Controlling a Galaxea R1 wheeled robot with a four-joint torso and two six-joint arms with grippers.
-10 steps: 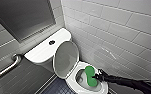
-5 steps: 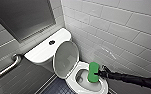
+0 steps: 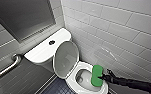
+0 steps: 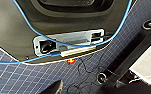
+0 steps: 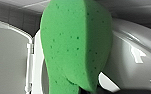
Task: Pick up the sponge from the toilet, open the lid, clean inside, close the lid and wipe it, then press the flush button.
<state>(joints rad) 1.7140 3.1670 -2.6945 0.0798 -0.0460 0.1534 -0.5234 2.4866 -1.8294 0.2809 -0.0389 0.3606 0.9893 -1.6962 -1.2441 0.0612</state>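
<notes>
The white toilet (image 3: 73,82) stands in the corner with its lid (image 3: 66,58) raised against the tank (image 3: 41,51). The dark round flush button (image 3: 51,42) sits in the middle of the tank top. My right gripper (image 3: 102,78), on a black arm coming in from the right, is shut on the bright green sponge (image 3: 97,75). The sponge stands on end over the bowl's right rim. In the right wrist view the sponge (image 5: 76,45) looms large, with the raised lid (image 5: 8,57) on one side and the white bowl (image 5: 133,62) on the other.
A white tiled wall (image 3: 121,30) runs close along the toilet's right side. A metal grab bar (image 3: 6,68) is fixed to the grey wall on the left. The floor (image 3: 56,87) is dark blue tile. The left wrist view has a blue cable (image 4: 23,22) over my own base.
The sponge and my right gripper have shifted a little to the right, from over the bowl's opening toward its right rim. The lid stays raised.
</notes>
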